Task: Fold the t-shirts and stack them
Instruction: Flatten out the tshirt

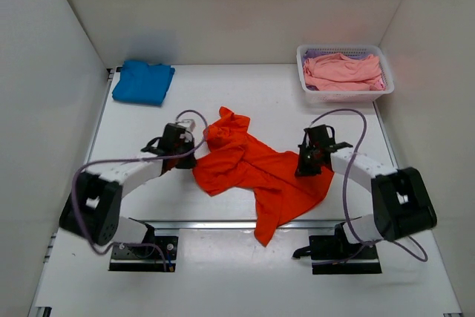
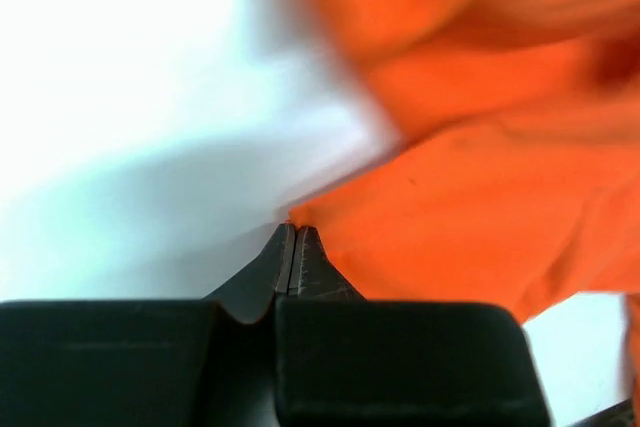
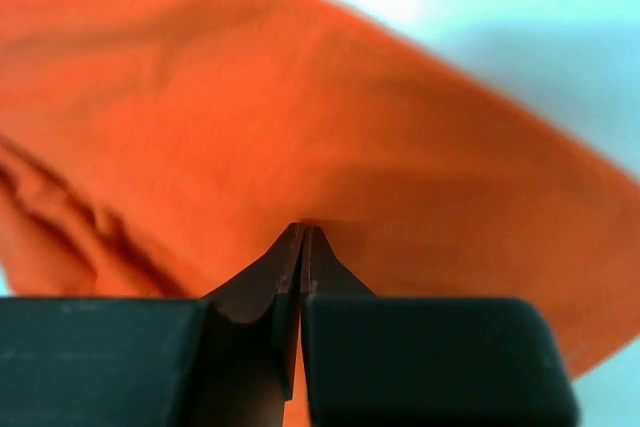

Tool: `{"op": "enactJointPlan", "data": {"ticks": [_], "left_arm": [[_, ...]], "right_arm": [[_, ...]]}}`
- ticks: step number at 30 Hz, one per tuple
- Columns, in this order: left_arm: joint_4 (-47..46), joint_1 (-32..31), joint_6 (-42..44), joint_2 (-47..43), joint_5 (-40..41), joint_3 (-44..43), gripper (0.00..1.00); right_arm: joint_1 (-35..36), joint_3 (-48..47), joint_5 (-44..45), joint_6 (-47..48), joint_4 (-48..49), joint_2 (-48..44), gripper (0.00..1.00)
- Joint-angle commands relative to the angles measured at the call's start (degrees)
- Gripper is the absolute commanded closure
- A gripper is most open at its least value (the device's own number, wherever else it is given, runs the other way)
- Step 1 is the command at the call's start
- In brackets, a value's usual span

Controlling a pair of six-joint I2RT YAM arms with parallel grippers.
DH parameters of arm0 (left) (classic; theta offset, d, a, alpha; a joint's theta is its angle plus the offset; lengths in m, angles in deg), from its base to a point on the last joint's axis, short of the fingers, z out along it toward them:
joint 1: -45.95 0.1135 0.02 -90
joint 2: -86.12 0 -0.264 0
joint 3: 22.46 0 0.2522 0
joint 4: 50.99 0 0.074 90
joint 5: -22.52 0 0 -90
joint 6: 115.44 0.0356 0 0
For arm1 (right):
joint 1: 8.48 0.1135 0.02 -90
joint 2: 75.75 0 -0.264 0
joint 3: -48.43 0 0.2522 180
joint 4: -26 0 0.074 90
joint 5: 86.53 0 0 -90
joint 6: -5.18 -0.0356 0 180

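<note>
Crumpled bright orange cloth t-shirt [image 1: 252, 168] mid-tabletop [image 1: 282, 102], between arms. Left gripper [image 2: 295, 232] pinched shut on its left edge, thin bite; right gripper [image 3: 303, 232] shut just above right side, yet to grip it. Lift together, pull apart evenly, spread flat. Jerking risks left slip.

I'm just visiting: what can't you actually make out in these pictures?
- Top view: which part of the orange t-shirt the left gripper pinches; the arm covers the spot, and the wrist view sits too close.
- Top view: how many pink t-shirts lie in the basket; they are heaped together.
- Left wrist view: the shirt's far folds, blurred.
</note>
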Motion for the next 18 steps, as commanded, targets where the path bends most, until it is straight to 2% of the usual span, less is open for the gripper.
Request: {"op": "enactJointPlan", "data": {"ticks": [1,3,5,6,8,11,14,18], "left_arm": [[8.1,6.9,-1.7,-16.0,7.2,3.4,1.0],[12.4,12.1,-1.9,-23.3,9.4,4.5,1.0],[14.8,14.5,-1.7,-29.1,12.4,4.9,1.0],[15.9,14.9,-2.7,-32.6,13.2,4.5,1.0],[17.2,13.9,-4.0,-37.3,16.3,4.9,1.0],[18.5,14.4,-5.0,-40.2,15.4,5.5,1.0],[19.9,14.3,-5.1,-41.3,16.6,6.0,1.0],[20.8,14.6,-5.0,-43.9,17.4,6.8,1.0]], "right_arm": [[-0.5,-8.6,1.8,3.2,0.3,8.1,1.0],[-1.0,-15.4,3.1,4.9,-1.7,14.8,1.0],[-0.8,-26.7,5.8,6.8,-6.1,21.7,1.0],[-0.4,-29.9,6.6,8.1,-7.4,26.9,1.0],[0.5,-42.1,11.0,9.3,-12.4,34.6,1.0],[3.8,-52.7,15.2,10.9,-16.6,37.2,1.0],[6.2,-52.3,17.1,10.9,-16.9,33.4,1.0],[7.6,-40.9,15.9,8.6,-14.2,24.0,1.0]]}}
